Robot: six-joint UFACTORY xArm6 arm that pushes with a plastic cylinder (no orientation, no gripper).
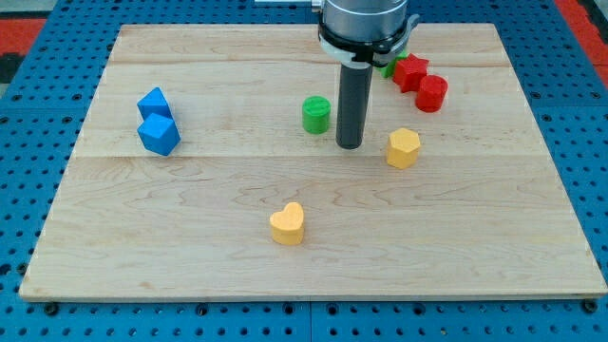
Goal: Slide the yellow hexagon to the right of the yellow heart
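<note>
The yellow hexagon (403,148) lies right of the board's middle. The yellow heart (287,224) lies lower down, below and to the left of the hexagon. My tip (349,145) rests on the board just left of the yellow hexagon, with a small gap between them, and right of the green cylinder (316,114).
A red star-shaped block (410,71) and a red cylinder (431,93) lie at the top right, with a green block (385,66) partly hidden behind the rod. Two blue blocks (153,103) (159,134) lie together at the left. The wooden board (313,266) sits on a blue pegboard.
</note>
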